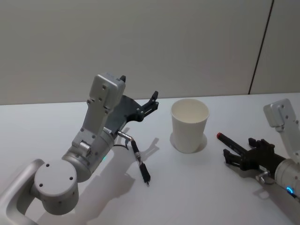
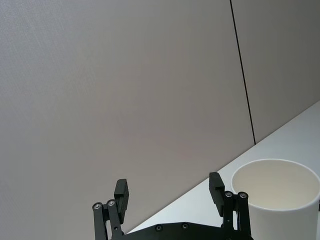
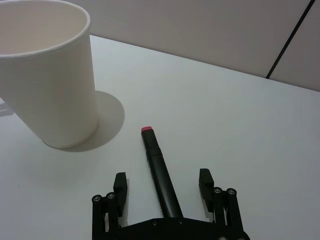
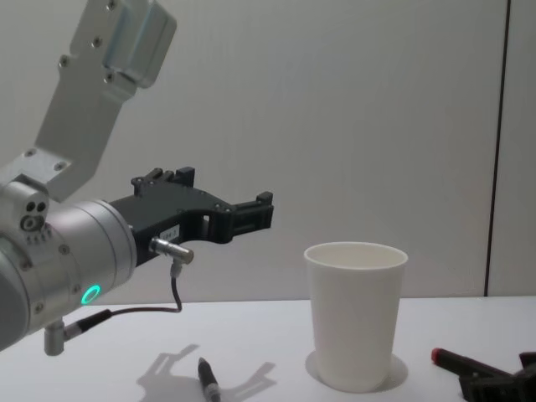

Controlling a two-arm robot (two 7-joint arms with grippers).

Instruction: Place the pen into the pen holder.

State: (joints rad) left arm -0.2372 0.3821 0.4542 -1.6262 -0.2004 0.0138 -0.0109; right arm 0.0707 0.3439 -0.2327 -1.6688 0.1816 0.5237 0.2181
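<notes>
Right gripper (image 3: pixel 162 176) is low on the table (image 1: pixel 197 187), fingers spread. The pen (image 3: pixel 154 150) lies flat between them, not gripped; neither finger seems to touch it. Its red end points away from the gripper, and the cup (image 1: pixel 189 126) stands upright ahead of the gripper and off to its left. Left gripper (image 2: pixel 169 185) is raised, spread and empty, with the cup just beyond it on its right side.

Risks:
- The fingers sit near the pen's back end, so a grasp there may let the long front droop or swing on the lift.
- An off-centre close could roll the pen away.
- The cup looks light, so a knock on the rim or a hard drop could tip it.

Count: two pens, one cup, two grippers, the second pen (image 1: pixel 141 166) lying below the left gripper.
</notes>
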